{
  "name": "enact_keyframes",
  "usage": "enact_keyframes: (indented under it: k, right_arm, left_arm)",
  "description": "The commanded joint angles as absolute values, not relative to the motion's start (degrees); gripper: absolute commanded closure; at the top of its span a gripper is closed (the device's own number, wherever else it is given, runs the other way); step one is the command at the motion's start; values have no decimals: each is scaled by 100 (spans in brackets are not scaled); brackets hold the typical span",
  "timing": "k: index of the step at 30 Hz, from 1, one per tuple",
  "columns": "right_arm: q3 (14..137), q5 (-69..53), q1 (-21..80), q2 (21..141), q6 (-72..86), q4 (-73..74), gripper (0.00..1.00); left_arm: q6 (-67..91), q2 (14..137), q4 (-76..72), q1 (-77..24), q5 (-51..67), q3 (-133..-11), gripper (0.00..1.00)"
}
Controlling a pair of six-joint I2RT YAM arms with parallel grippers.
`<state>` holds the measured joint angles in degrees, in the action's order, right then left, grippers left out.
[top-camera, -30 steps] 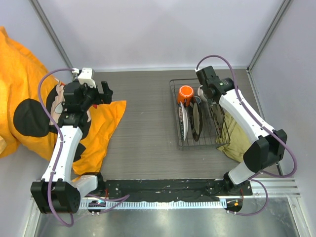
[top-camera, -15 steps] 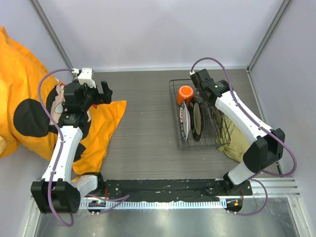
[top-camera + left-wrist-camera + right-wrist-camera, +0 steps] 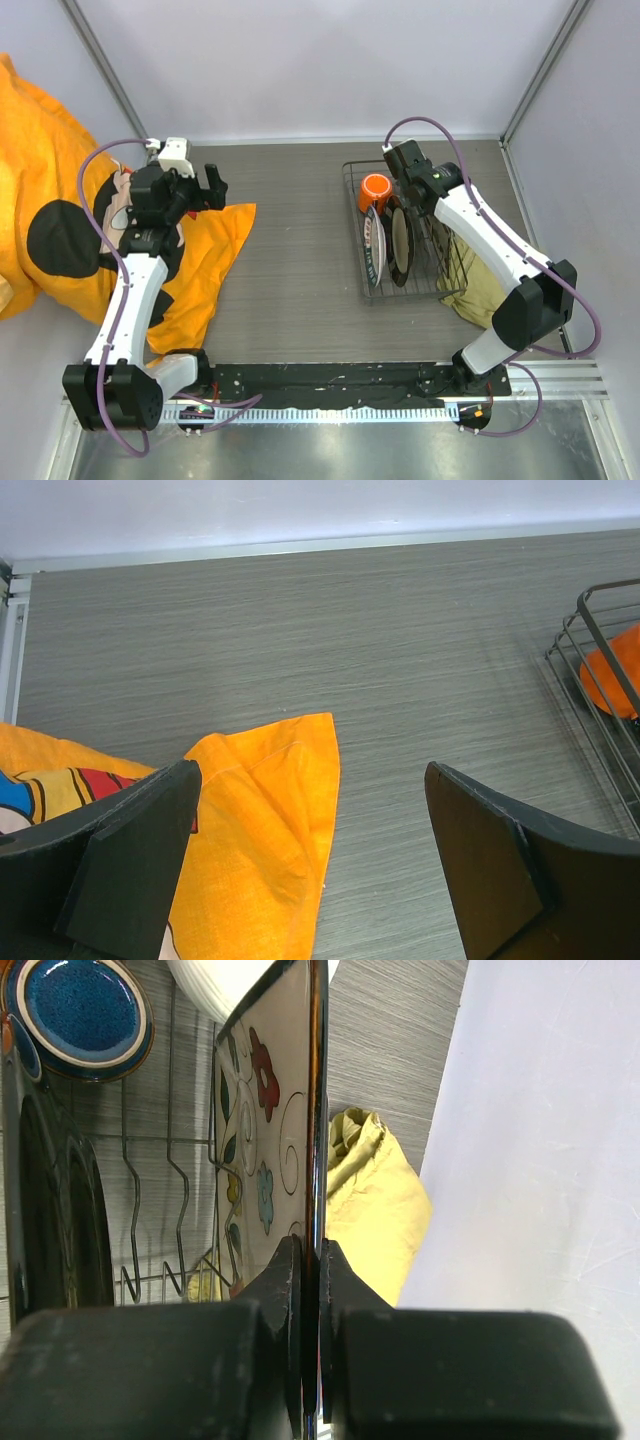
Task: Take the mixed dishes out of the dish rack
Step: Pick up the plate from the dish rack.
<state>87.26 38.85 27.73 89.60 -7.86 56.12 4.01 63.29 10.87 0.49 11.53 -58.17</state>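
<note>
Table [image 3: 300, 250] of grey wood grain fills the overhead view, with your two arms mounted at its near edge. Spread over its left side and beyond is a big orange cloth [image 3: 60, 190] printed with a cartoon figure. Your left arm reaches out above this cloth, well apart from the dishes.

On the right side of the table sits the dish rack [image 3: 354, 230], dark wire with upright prongs. An olive cloth [image 3: 480, 285] lies bunched against the rack's right side, partly under your right arm.

Inside the rack, the square cream plate with flower swirls [image 3: 262, 1130] stands on edge near the right side. Left of it, the round dark-rimmed plate [image 3: 55, 1220] also stands on edge between the prongs. At the far end of the rack are the plain white bowl [image 3: 225, 985], the orange mug [image 3: 375, 188] in the far left corner, and the small dark-blue cup [image 3: 75, 1015], its blue underside facing your right wrist camera.

Your right hand [image 3: 310, 1260] is clenched on the rim of the square cream plate, one finger on each face. Your left hand [image 3: 310, 780] is released, fingers spread wide with nothing between them, hovering over the corner of the orange cloth.
</note>
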Motion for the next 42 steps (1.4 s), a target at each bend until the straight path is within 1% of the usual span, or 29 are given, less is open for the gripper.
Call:
enact_keyframes:
  k: [1, 9, 21, 28, 42]
  right_arm:
    - [9167, 4535, 2848, 8341, -1362, 5405, 99]
    - [9237, 4553, 2707, 8104, -1169, 5396, 99]
    - [9220, 4105, 2453, 7682, -914, 5475, 99]
    - [9518, 3525, 2417, 7638, -782, 5625, 99]
    - [10151, 3235, 2417, 7620, -896, 5616, 99]
  left_arm:
    - [360, 6398, 703, 53, 1063, -5932, 0]
    - [404, 6495, 686, 53, 976, -5968, 0]
    - [387, 6513, 712, 53, 923, -5977, 0]
    - [369, 6530, 703, 53, 923, -5985, 0]
    - [422, 6618, 659, 53, 1090, -6100, 0]
